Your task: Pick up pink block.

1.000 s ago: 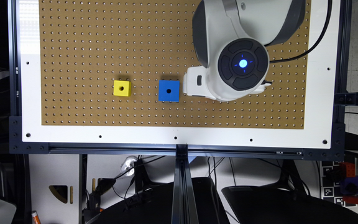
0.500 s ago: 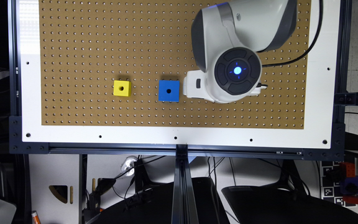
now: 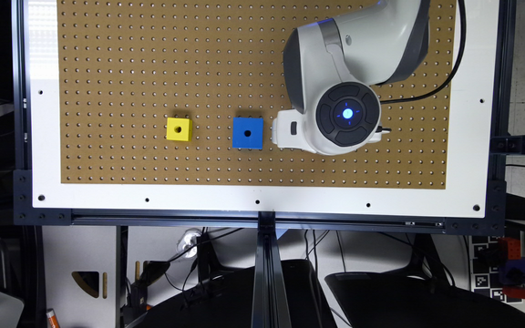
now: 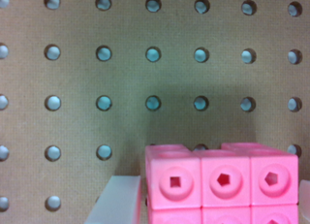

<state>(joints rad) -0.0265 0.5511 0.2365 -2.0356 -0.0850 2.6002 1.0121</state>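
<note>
Gripper straddled the pink block (image 4: 222,185) on the pegboard (image 4: 97,78)
Jaws stood open, one pale finger (image 4: 116,202) just beside it, not gripping

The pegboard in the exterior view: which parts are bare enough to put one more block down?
The pegboard is bare across the exterior view's left and top, and between the yellow cube and the blue cube. It is crowded where the arm's gripper hangs beside the blue cube, over the pink block.

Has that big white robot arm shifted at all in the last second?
Yes. The white robot arm moved down toward the pegboard, staying beside the fixed blue cube with a hole.
</note>
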